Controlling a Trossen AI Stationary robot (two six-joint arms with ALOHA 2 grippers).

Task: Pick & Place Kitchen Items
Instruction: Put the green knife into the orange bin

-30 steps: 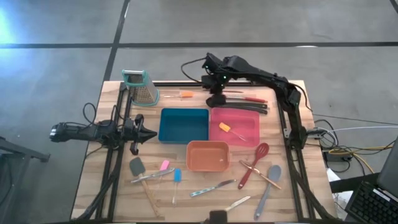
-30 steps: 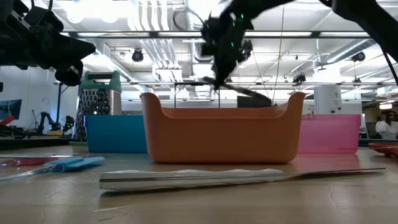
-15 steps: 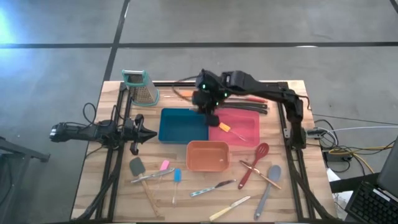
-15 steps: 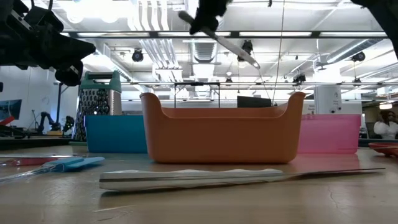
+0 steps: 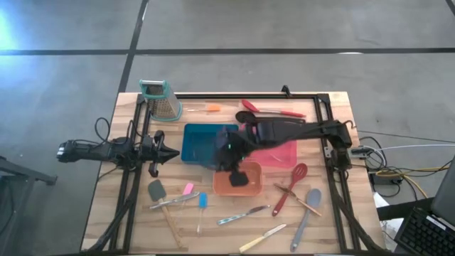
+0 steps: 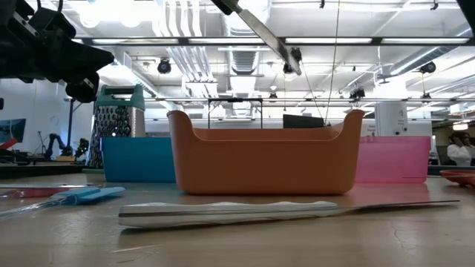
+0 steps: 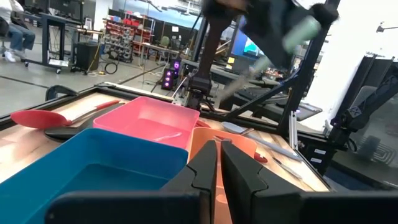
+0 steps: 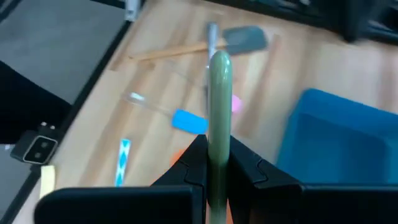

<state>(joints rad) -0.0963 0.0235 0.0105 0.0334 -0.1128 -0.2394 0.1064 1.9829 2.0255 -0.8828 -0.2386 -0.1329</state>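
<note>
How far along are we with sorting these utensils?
Done: one small orange spatula lies in the pink tray. In hand: the right pincer, shut on a green-handled knife, hangs over the orange tray. The left pincer waits shut at the table's left. Left: most utensils, like the red spoon, are still on the table.

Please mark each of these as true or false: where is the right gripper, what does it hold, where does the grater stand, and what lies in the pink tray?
1. The right gripper is above the orange tray. True.
2. It holds a green-handled knife. True.
3. The grater stands inside the blue tray. False: it stands on the table, beyond the tray's far left corner.
4. The pink tray holds the red spoon. False: the spoon lies on the table behind it.
5. The left gripper is shut and holds nothing. True.
</note>
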